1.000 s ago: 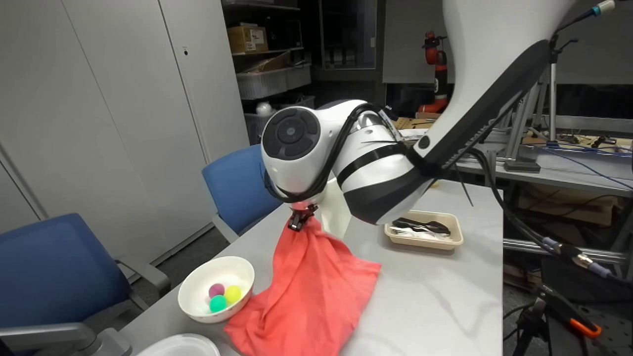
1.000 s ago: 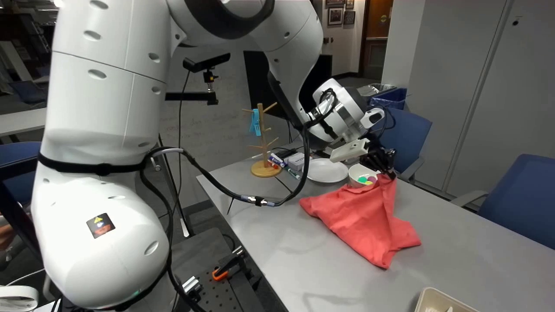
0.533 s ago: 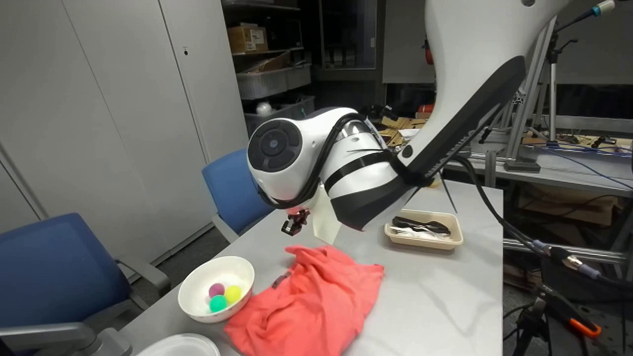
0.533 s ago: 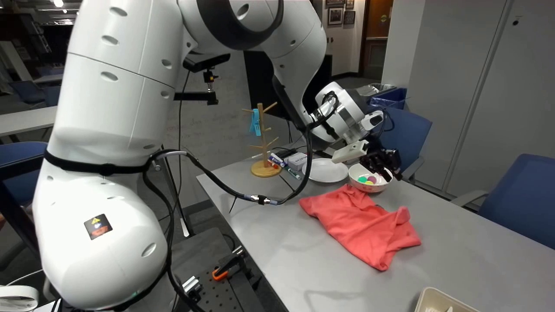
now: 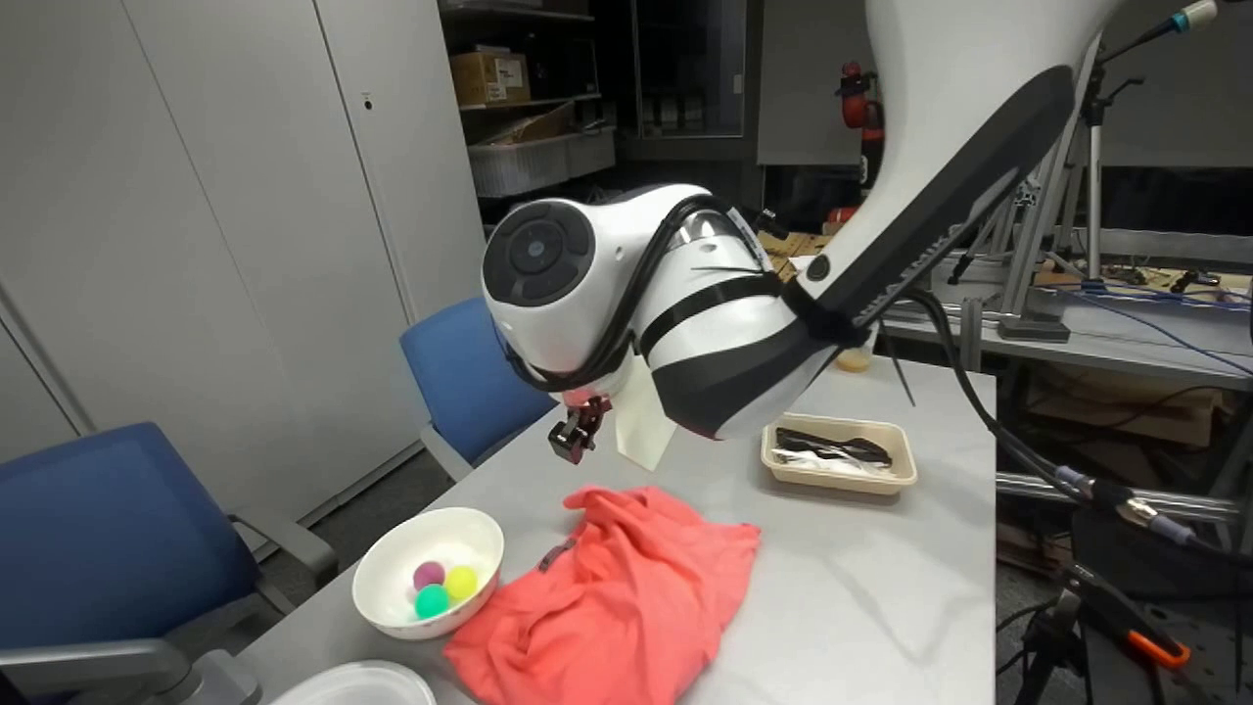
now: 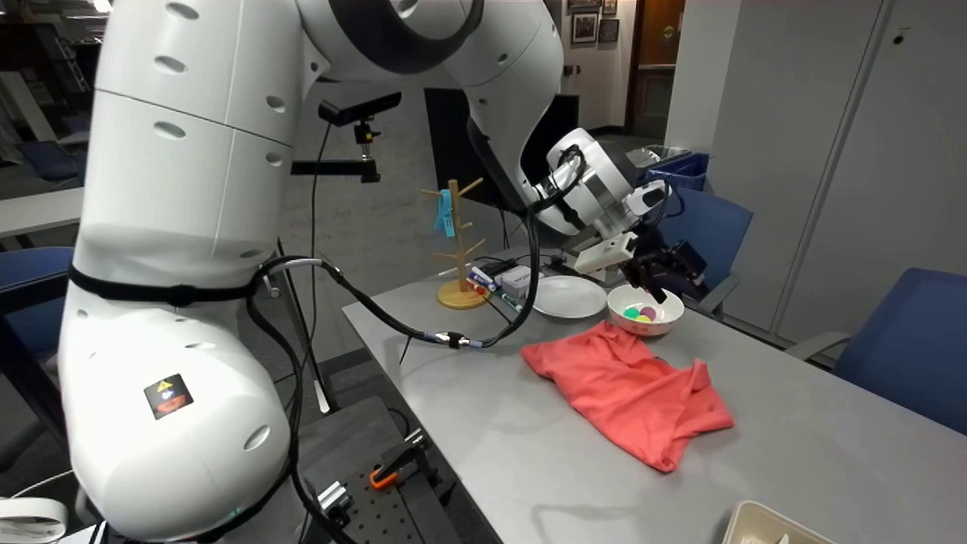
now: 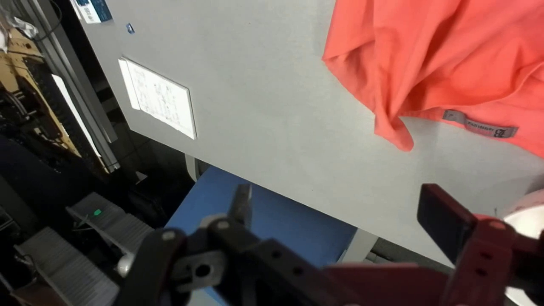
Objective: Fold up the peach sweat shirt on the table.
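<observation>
The peach sweat shirt lies crumpled on the light-grey table, sleeve ends and folds bunched, in both exterior views. Seen from the wrist, one narrow coral tip juts toward the table's edge, and a grey label shows at the neck opening. My gripper is open, its fingers wide apart with only table and chair visible between them. It hangs above the table near the chair side, beyond the shirt's upper edge and clear of the cloth, as an exterior view shows.
A white bowl with three coloured balls touches or nearly touches the shirt. Near it is a white plate. A beige tray of utensils, a wooden peg stand and a white booklet also stand or lie on the table. Blue chairs line one side.
A second ago the gripper was shut on a raised corner of the shirt. It has let go, the cloth has dropped onto the table, and the gripper has opened wide and risen slightly.
</observation>
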